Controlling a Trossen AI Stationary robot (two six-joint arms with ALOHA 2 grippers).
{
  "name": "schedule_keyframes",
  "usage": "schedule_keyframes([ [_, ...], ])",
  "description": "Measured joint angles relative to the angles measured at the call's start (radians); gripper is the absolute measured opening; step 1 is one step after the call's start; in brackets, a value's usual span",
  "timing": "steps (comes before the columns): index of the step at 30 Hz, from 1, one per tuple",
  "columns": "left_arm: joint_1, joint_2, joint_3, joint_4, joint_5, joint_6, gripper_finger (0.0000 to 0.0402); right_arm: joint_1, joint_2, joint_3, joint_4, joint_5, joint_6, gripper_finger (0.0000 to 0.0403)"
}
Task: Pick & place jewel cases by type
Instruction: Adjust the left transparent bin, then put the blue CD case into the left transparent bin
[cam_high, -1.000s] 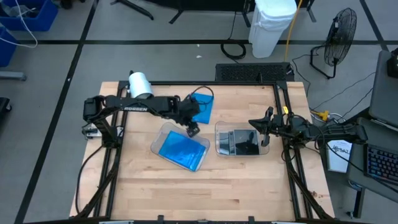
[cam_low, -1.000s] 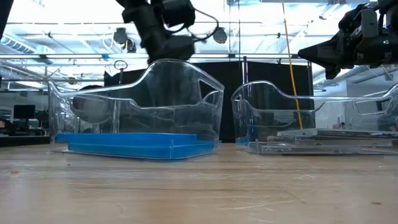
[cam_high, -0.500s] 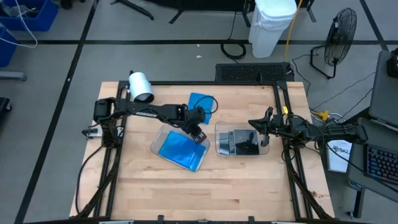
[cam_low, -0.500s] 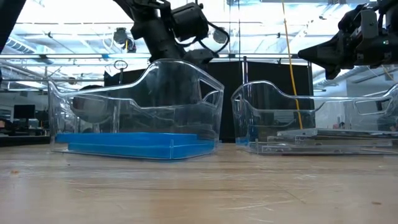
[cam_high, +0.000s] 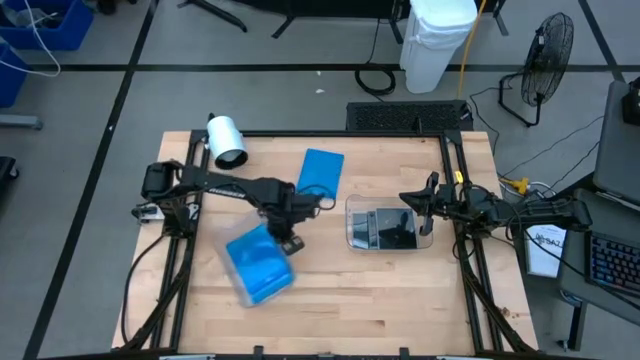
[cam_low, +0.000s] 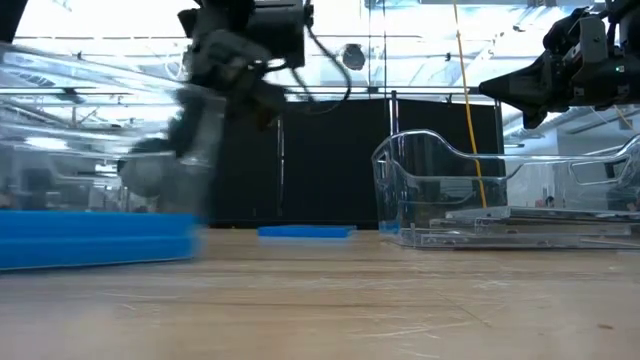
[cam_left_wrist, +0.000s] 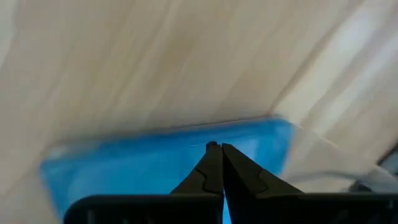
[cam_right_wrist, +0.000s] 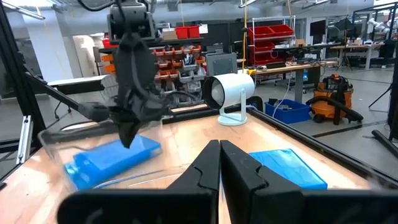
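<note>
A clear tray (cam_right_wrist: 53, 142) holding bright blue jewel cases (cam_high: 260, 266) sits skewed on the near left of the table and is blurred in the low view (cam_low: 190, 150). My left gripper (cam_high: 291, 243) points steeply down at the tray's far right edge, fingers shut (cam_left_wrist: 217, 145). One blue jewel case (cam_high: 322, 172) lies flat on the wood at the far middle. A second clear tray (cam_high: 352, 226) at the right holds dark jewel cases (cam_high: 392, 228). My right gripper (cam_high: 424, 206) hovers shut above its right rim. My left gripper comes from above, slanting down, with its shut fingertips (cam_right_wrist: 129, 138) at the far right edge of the tray, over the edge of the blue cases (cam_left_wrist: 186, 140). Blur hides whether they bear on the clear wall or on the cases. The tray rests on the table.
A white cylinder-shaped device (cam_high: 227, 140) stands at the table's far left corner. Black frame rails (cam_high: 455, 170) run along the table's sides. Bare wood (cam_high: 380, 300) lies along the near side.
My left gripper has tipped further downward and gone toward the table's near left. The tray of blue cases has slid with it toward the near left and turned about. The arm no longer covers the loose blue case at the far middle.
</note>
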Motion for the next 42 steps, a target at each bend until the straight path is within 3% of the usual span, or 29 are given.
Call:
schedule_keyframes([
  [4,-0.022,0.0,0.0,-0.16,-0.118,-0.007,0.0016,0.0,0.0,0.0,0.0,0.0,0.0,0.0004],
  [7,-0.017,-0.009,0.002,-0.187,-0.163,0.038,0.0013,0.0,0.0,0.0,0.0,0.0,0.0,0.0004],
  [10,-0.012,-0.021,0.042,-0.166,-0.239,0.122,0.0004,0.0,0.0,0.0,0.0,0.0,0.0,0.0004],
  [14,-0.002,-0.019,0.117,-0.125,-0.461,0.276,0.0015,0.0,0.0,0.0,0.0,0.0,0.0,0.0004],
  [17,0.023,-0.021,0.125,0.015,-0.59,0.349,0.0023,0.0,0.0,0.0,0.0,0.0,0.0,0.0004],
  [23,0.103,0.022,0.123,0.202,-0.578,0.575,0.0085,0.0,0.0,0.0,0.0,0.0,0.0,0.0004],
  [29,0.169,0.096,0.123,0.247,-0.552,0.615,0.0195,0.0,0.0,0.0,0.0,0.0,0.0,0.0004],
  [33,0.189,0.167,0.122,0.276,-0.531,0.686,0.0248,0.0,0.0,0.0,-0.001,0.0,0.0,0.0004],
  [39,0.206,0.258,0.122,0.298,-0.647,0.811,0.0275,0.0,0.0,0.0,0.0,0.0,0.0,0.0004],
  [42,0.217,0.291,0.127,0.318,-0.656,0.825,0.0273,0.0,0.0,0.0,0.001,0.0,0.0,0.0004],
])
